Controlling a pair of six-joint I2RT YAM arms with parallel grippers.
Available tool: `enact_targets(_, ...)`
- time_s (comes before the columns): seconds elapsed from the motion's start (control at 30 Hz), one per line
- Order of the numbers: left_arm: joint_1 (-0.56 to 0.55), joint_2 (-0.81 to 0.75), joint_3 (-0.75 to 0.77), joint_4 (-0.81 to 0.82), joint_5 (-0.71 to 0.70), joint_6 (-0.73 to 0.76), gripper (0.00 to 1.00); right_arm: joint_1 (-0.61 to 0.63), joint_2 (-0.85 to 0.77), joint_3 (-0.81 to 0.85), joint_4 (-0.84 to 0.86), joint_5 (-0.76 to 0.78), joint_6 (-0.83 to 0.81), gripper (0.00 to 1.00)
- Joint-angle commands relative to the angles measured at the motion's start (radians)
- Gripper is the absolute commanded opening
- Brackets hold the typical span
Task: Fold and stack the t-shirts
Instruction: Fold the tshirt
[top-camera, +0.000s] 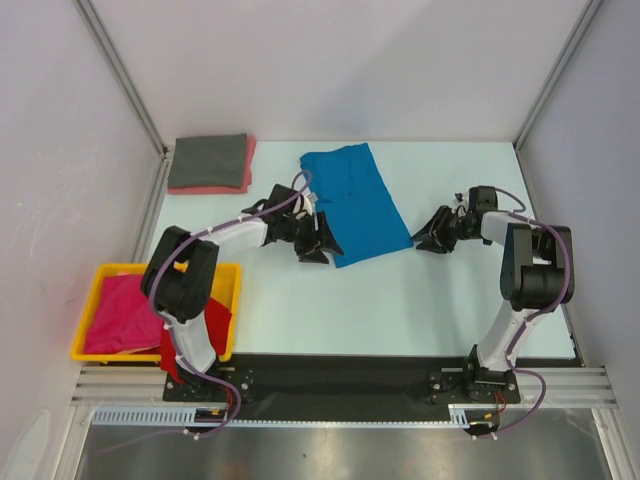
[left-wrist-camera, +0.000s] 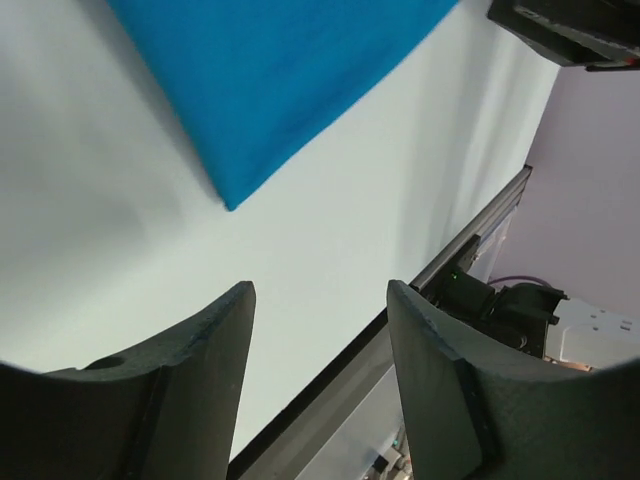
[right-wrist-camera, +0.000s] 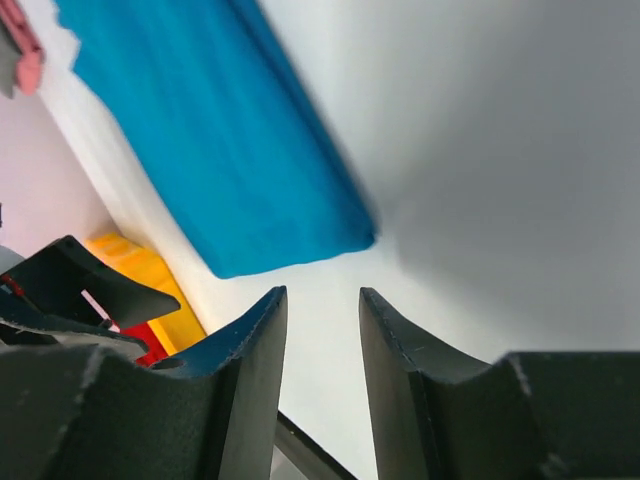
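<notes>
While the blue t-shirt (top-camera: 355, 200) lies flat on the table (top-camera: 400, 310), the left gripper (top-camera: 323, 246) and right gripper (top-camera: 426, 241) flank its near corners, both released, grasping nothing

Blue t-shirt (top-camera: 355, 203) flat mid-table (folded grey (top-camera: 208, 160) atop pink (top-camera: 210, 188), far-left)

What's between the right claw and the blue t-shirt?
Only bare table: in the right wrist view, a pale strip separates the right claw from the corner of the blue t-shirt.
</notes>
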Motion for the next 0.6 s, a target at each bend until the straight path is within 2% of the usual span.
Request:
enact_targets(0.0, 0.007, 0.013, -0.069, 0.083, -0.019, -0.084, 0.61, -0.003, 0.036, 0.039, -0.056, 0.045, -0.044, 0.4)
enact_targets(0.23, 0.0, 0.047, -0.173, 0.263, -0.141, -0.287, 0.53, -0.003, 0.023, 0.044, -0.08, 0.062, -0.044, 0.41)
enact_targets(0.43, -0.048, 0.085, -0.126, 0.219, -0.251, -0.351, 0.45, -0.003, -0.009, 0.015, -0.094, 0.079, -0.064, 0.41)
enact_targets(0.57, -0.049, 0.149, -0.108, 0.202, -0.26, -0.419, 0.42, -0.003, -0.03, -0.005, -0.085, 0.079, -0.064, 0.41)
